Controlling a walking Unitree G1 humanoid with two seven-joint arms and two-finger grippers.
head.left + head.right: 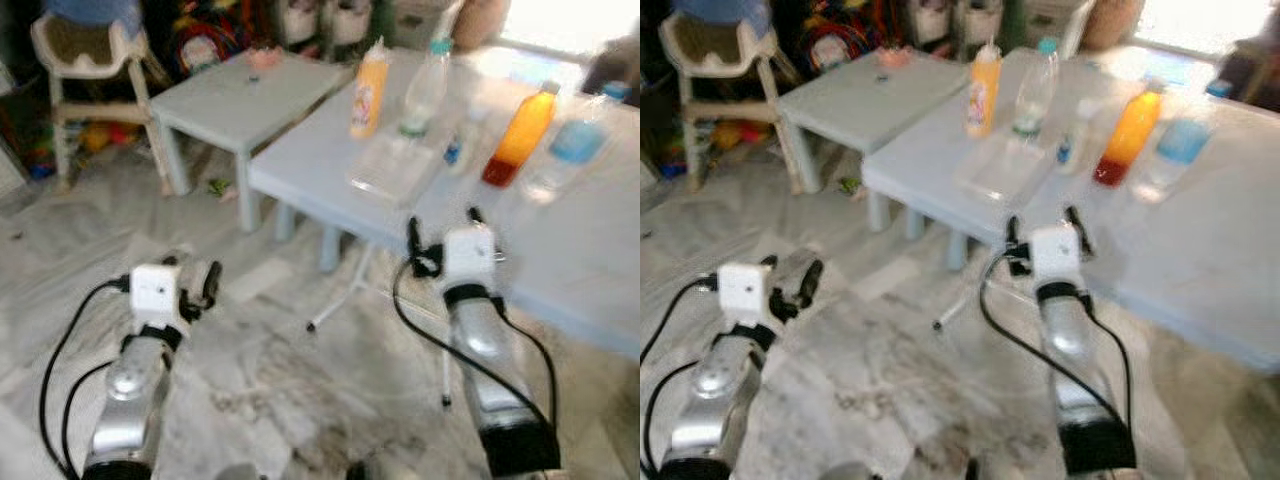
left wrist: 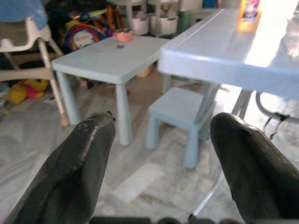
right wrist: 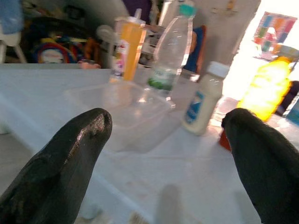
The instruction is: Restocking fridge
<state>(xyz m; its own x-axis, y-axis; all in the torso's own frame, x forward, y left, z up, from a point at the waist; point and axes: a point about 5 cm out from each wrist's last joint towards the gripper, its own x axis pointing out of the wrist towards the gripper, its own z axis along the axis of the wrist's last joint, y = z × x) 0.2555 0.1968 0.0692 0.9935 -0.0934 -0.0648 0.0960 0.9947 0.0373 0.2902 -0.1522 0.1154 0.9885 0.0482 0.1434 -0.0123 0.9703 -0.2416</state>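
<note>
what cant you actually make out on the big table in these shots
- Label print on the orange squeeze bottle and small white bottle: blurred, too small.
- Blue-tinted bottle: washed out by window glare, head views.

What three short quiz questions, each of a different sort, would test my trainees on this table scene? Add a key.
1. True or false: the right gripper is open, over the table's edge.
2. Which item lies nearest the right gripper? A) clear plastic container B) orange juice bottle C) high chair
3. Fill in: the left gripper hangs above the ____.

Key: 1 true; 2 A; 3 floor.
</note>
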